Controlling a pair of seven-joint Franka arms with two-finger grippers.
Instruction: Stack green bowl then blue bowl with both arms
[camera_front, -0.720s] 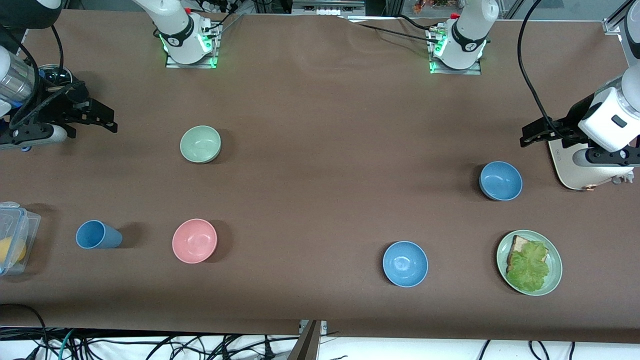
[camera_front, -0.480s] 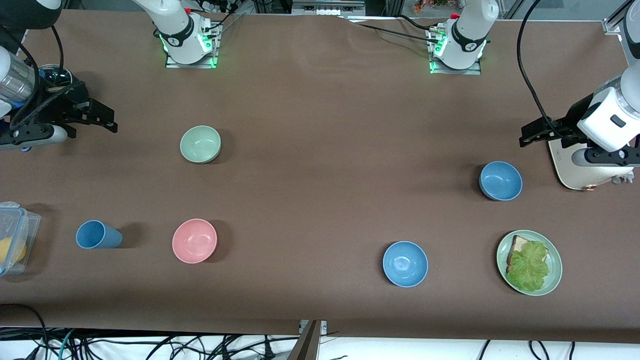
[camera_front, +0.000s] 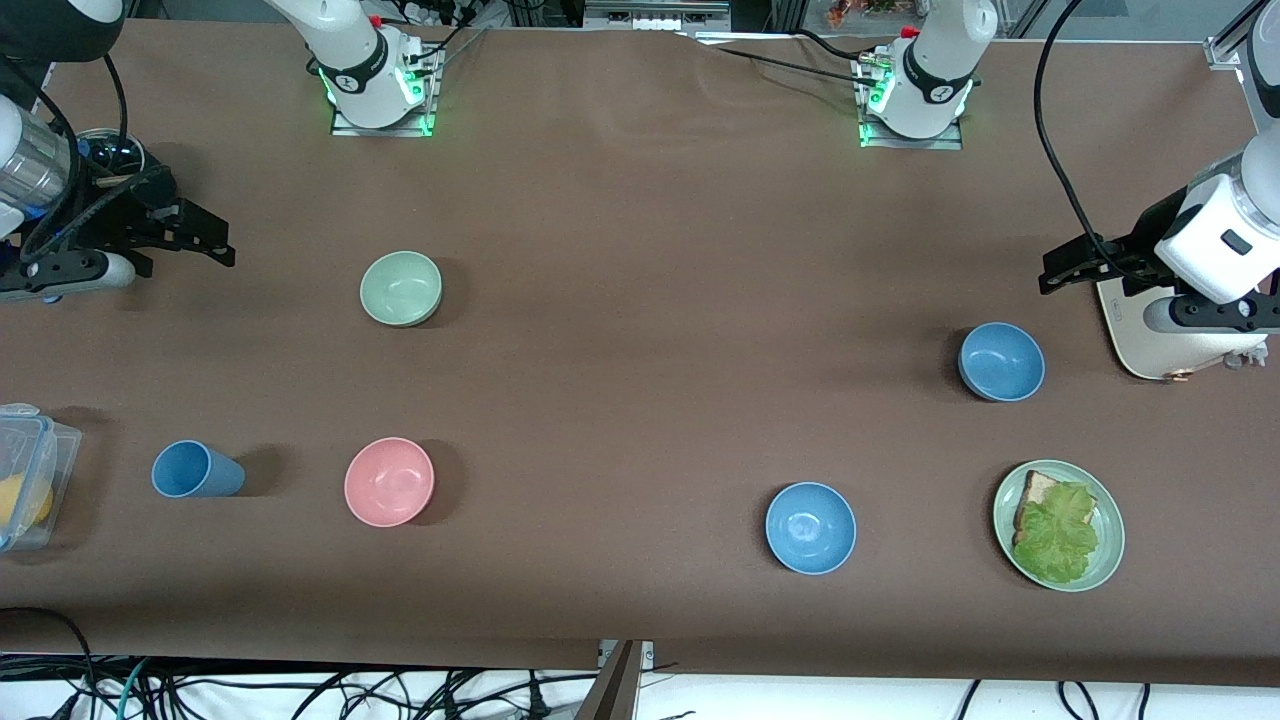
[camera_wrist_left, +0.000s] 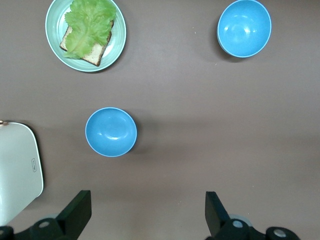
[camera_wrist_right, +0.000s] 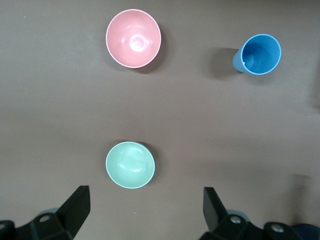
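the left end effector (camera_front: 1062, 270) hangs high over the desk (camera_front: 640, 330) at the left arm's end, fingers spread wide, empty. the right end effector (camera_front: 205, 240) hangs likewise at the right arm's end, spread and empty. the smooth matte green bowl (camera_front: 401, 288) and round blue bowl (camera_front: 1001, 361) sit apart, unstacked.

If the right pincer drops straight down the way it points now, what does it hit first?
Probably bare tablecloth. The open right pincer points down with only brown cloth between its fingers; the green bowl lies just ahead of the gap, though depth is hard to judge.
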